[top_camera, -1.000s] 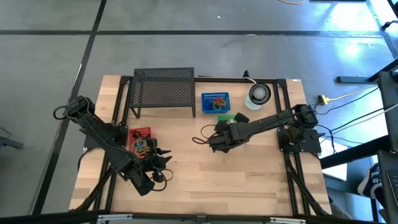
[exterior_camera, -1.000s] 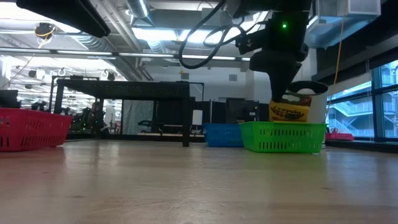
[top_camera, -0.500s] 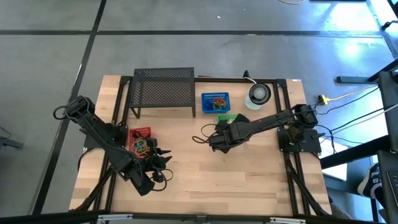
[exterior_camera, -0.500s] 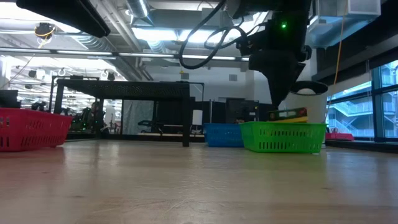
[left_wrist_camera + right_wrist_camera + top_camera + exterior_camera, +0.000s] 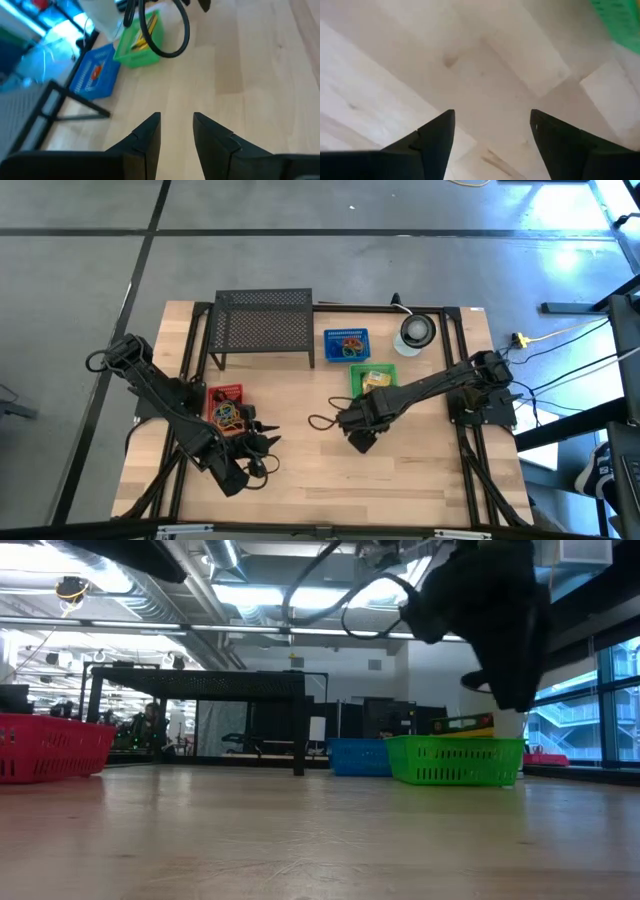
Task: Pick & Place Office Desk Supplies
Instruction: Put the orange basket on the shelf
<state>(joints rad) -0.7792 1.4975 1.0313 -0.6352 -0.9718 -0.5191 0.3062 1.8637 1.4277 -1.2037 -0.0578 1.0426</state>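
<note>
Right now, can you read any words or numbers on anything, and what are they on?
No text can be read in any view.
The yellow box in the green basket has dark marks on its side, too blurred to read.
The blue basket holds items with no readable label.

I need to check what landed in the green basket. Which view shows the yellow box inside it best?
The high view: it looks straight down on the yellow box in the green basket. The low view shows only its top edge above the rim; the left wrist view catches a yellow sliver; the right wrist view shows none.
</note>
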